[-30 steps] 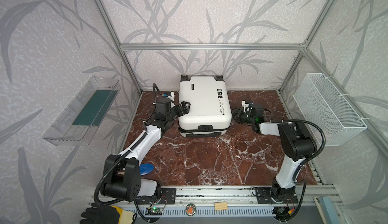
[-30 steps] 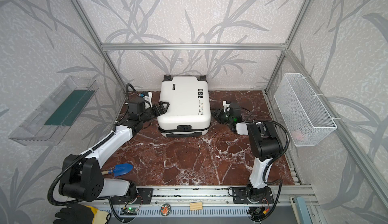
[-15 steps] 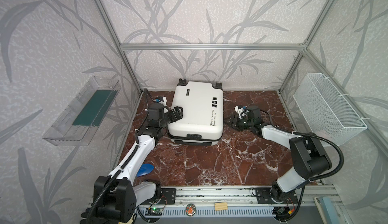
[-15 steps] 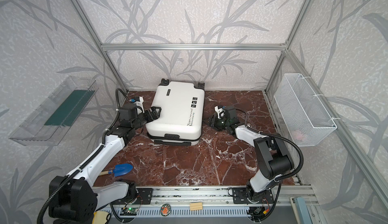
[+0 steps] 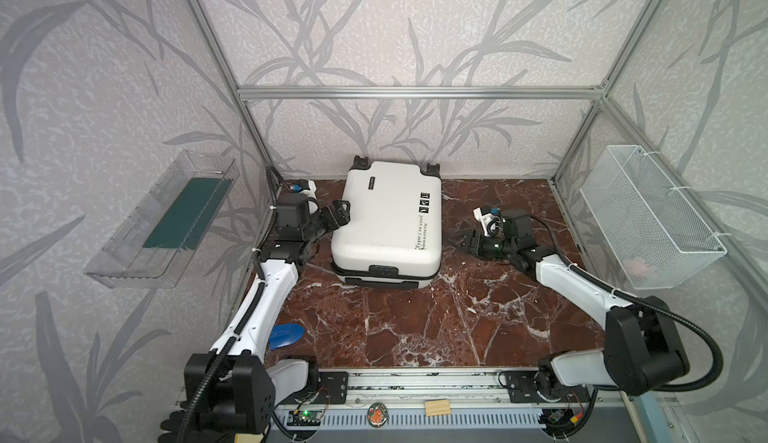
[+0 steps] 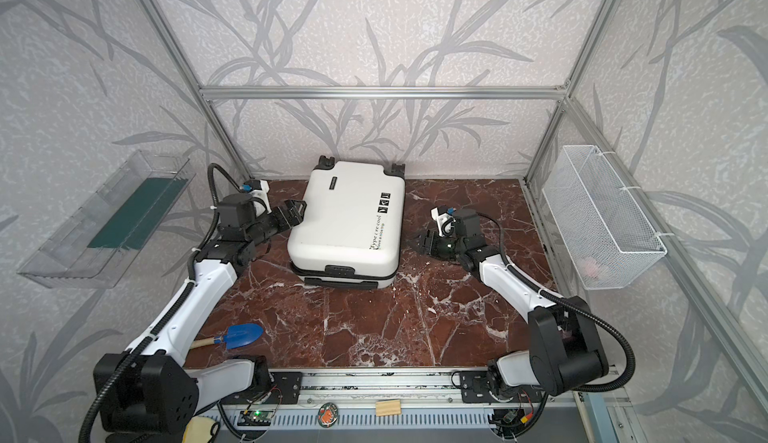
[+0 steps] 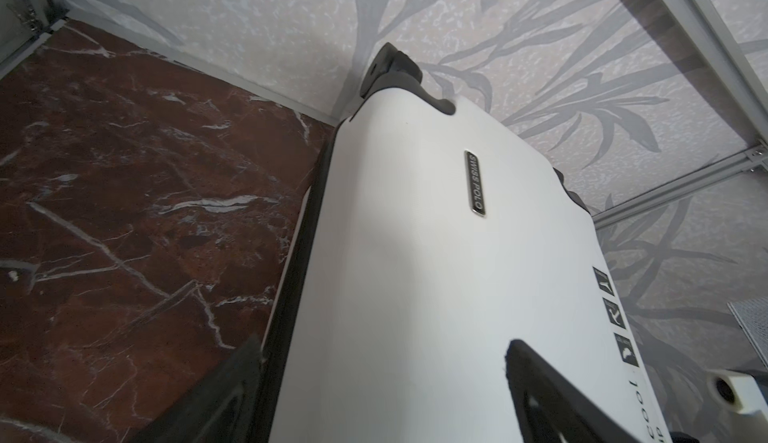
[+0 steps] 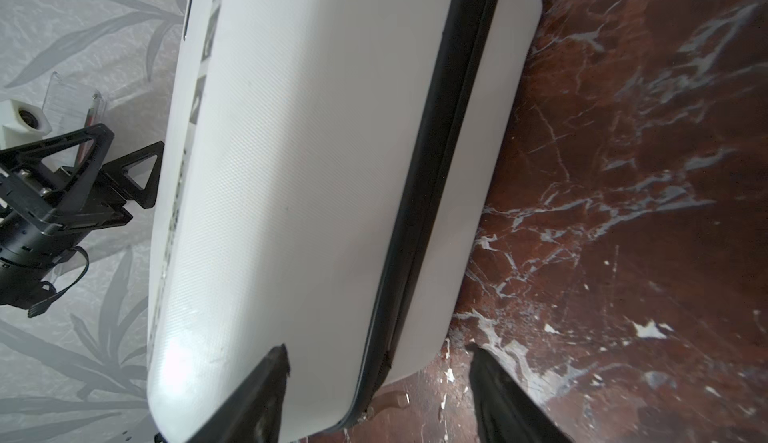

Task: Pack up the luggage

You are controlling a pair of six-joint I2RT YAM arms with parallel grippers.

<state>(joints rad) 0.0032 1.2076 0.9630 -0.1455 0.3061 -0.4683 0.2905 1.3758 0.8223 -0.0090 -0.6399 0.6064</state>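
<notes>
One blue trowel lies near-left on the red marble worktop. Farther back, the one closed white suitcase lies flat by the patterned rear wall. The left end effector, spread wide, straddles its left edge, holding nothing. The right end effector, jaws apart and empty, sits just beside its right side.

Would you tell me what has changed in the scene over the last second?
The luggage slid toward the left wall and turned slightly, its near end swinging left. The left tool backed off leftward with it, open at its left edge. The right tool moved nearer the front, open, now apart from it. Nothing was taken hold of. The blue shovel and wire basket stayed put.
</notes>
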